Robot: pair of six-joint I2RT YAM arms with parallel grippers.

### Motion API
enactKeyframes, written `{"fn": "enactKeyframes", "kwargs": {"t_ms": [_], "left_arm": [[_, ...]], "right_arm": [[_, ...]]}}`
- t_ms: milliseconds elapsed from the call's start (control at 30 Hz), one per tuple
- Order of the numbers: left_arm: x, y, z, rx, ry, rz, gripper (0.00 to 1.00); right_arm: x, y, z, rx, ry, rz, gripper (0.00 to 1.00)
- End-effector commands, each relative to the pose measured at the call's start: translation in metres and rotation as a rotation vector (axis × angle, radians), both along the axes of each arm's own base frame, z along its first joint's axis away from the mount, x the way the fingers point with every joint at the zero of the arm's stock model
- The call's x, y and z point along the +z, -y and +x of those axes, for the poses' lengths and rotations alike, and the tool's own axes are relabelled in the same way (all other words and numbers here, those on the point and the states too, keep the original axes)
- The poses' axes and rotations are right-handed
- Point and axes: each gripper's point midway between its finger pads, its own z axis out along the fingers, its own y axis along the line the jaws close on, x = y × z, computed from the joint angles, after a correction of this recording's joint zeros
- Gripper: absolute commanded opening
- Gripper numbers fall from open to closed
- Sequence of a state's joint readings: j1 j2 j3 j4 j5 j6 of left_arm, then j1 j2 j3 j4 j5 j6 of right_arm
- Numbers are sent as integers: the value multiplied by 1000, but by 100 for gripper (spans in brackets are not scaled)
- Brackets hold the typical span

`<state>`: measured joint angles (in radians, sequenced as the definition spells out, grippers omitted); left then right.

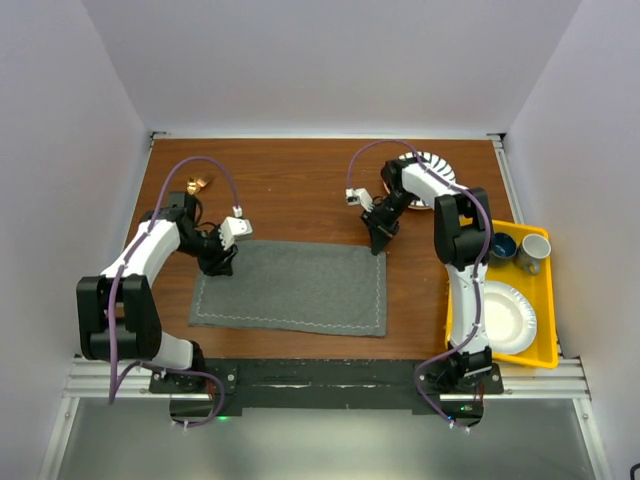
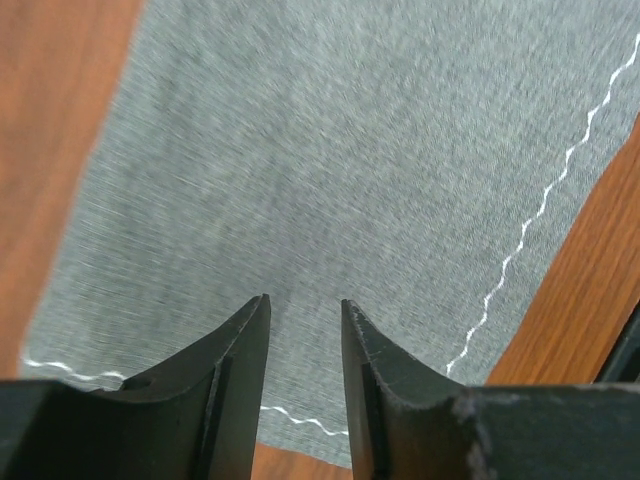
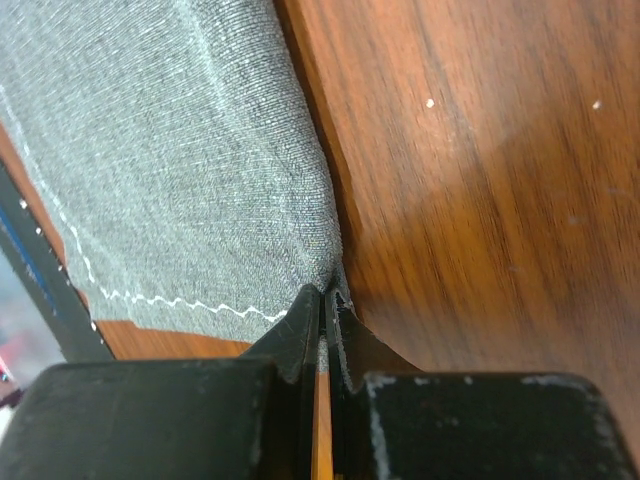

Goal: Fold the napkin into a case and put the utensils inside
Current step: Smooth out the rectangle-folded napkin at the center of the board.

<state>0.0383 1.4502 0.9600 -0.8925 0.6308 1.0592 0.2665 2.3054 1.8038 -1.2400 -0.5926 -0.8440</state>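
The dark grey napkin (image 1: 290,288) lies spread flat on the wooden table, one long edge toward the arms. My left gripper (image 1: 222,262) is at its far left corner. In the left wrist view its jaws (image 2: 305,300) stand apart over the napkin (image 2: 350,150) just inside the stitched hem, and nothing is pinched between them. My right gripper (image 1: 380,243) is at the far right corner. In the right wrist view it (image 3: 325,292) is shut on that corner of the napkin (image 3: 180,170), which bunches up into the tips. The gold-copper utensils (image 1: 200,184) lie at the far left.
A striped plate (image 1: 436,172) sits at the back behind the right arm. A yellow tray (image 1: 546,300) at the right edge holds a white paper plate (image 1: 508,316), a blue cup (image 1: 503,246) and a grey mug (image 1: 533,250).
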Motion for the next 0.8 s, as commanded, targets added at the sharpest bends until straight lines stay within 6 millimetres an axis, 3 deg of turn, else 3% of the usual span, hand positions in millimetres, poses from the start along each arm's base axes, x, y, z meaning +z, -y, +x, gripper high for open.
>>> {"fn": "enactKeyframes", "kwargs": {"t_ms": [0, 67, 167, 267, 300, 333, 367, 433, 467, 500, 533, 567, 633, 667, 767], "left_arm": [[1, -2, -1, -12, 44, 18, 38], [3, -2, 6, 30, 51, 1, 37], [16, -1, 26, 168, 15, -120, 45], [41, -3, 50, 308, -22, -286, 54], [48, -3, 55, 366, -42, -327, 57], [57, -4, 67, 375, 8, -338, 59], [69, -4, 72, 392, 52, -349, 79], [94, -8, 89, 462, 127, -375, 97], [113, -9, 92, 470, 186, -384, 100], [127, -10, 96, 508, 212, -395, 100], [143, -14, 104, 527, 280, -406, 100], [162, -16, 106, 553, 339, -415, 100], [190, -16, 109, 571, 419, -456, 100], [207, -13, 104, 552, 468, -478, 100], [220, -3, 100, 550, 505, -588, 100]], "right_arm": [[-24, 25, 18, -3, 141, -147, 0], [-20, 26, 22, -23, 181, -151, 0], [4, 16, 41, -92, 252, -120, 14], [35, 6, 78, -176, 370, -97, 22], [49, 6, 96, -202, 432, -105, 35], [56, 5, 104, -233, 452, -103, 42], [65, 3, 109, -243, 469, -97, 47], [95, -2, 117, -277, 503, -63, 62], [116, -6, 117, -289, 531, -30, 66], [137, -10, 118, -301, 561, 9, 82], [155, -17, 116, -332, 565, 60, 93], [187, -22, 114, -356, 619, 114, 98], [222, -36, 113, -418, 647, 233, 98], [255, -40, 106, -445, 689, 310, 98], [286, -56, 116, -601, 710, 497, 98]]}}
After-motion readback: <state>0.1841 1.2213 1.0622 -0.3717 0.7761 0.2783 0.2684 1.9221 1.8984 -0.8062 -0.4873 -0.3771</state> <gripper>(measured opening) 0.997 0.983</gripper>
